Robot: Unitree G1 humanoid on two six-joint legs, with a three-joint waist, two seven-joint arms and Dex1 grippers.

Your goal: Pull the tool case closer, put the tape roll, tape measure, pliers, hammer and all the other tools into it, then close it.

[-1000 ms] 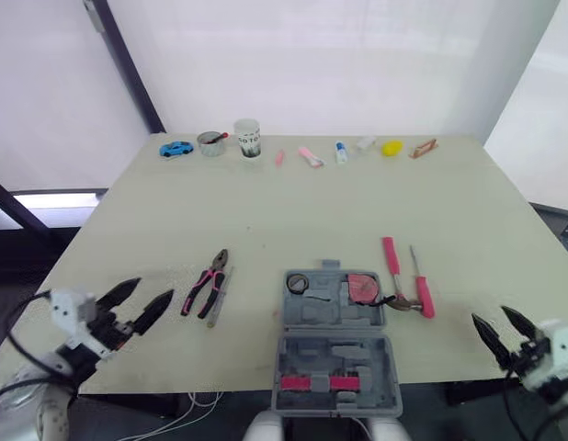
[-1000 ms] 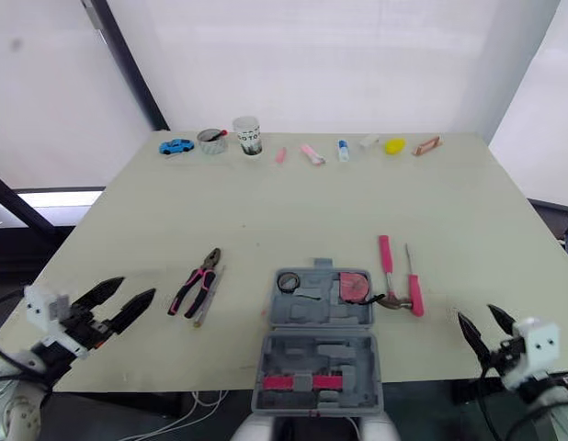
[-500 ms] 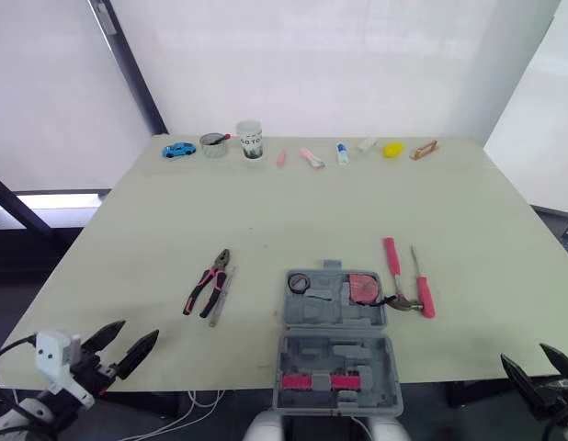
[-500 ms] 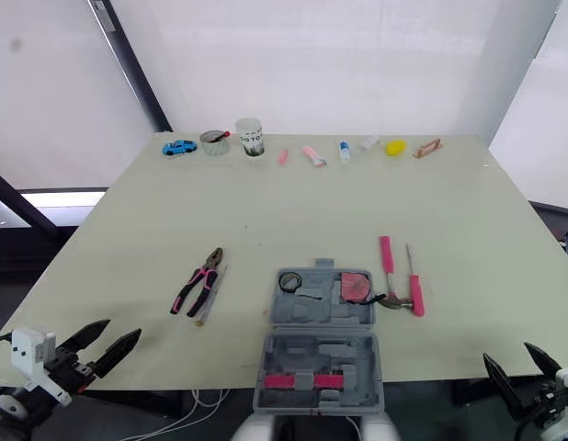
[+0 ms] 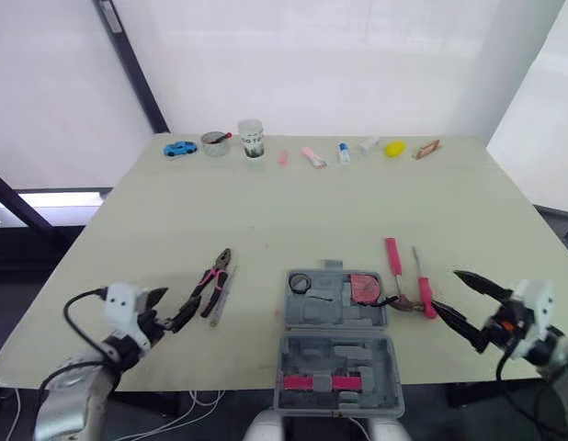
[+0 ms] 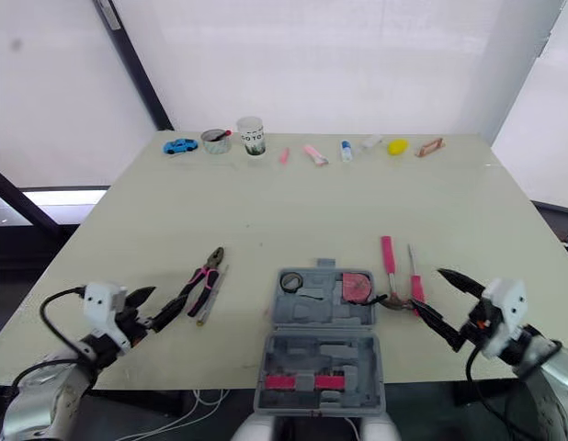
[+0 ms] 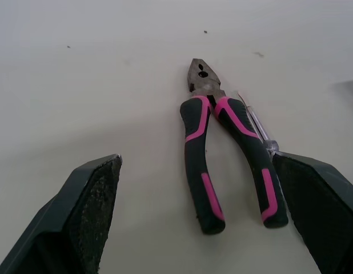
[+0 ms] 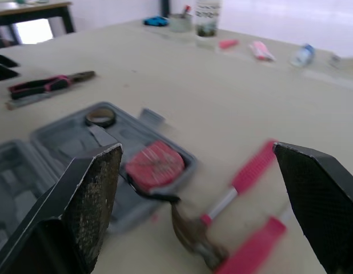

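Left hand (image 6: pixel 164 305) spread wide facing the pliers (image 5: pixel 209 283), right hand (image 5: pixel 445 290) wide by the hammer (image 5: pixel 394 276), seemingly poised for pickups.

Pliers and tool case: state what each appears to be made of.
The pliers have a dull grey head with worn patches, which looks like steel. Their matte black handles with pink inlays look like rubber or soft plastic sleeves. The tool case is matte grey with rounded, tool-shaped recesses, so it is probably moulded plastic.

Low centre of frame, on worktop (image 5: pixel 312 202): tool case (image 5: pixel 336 367), holding tape roll (image 5: pixel 299 284) and tape measure (image 5: pixel 363 288); pliers (image 5: pixel 209 283) left, hammer (image 5: pixel 395 276) right.
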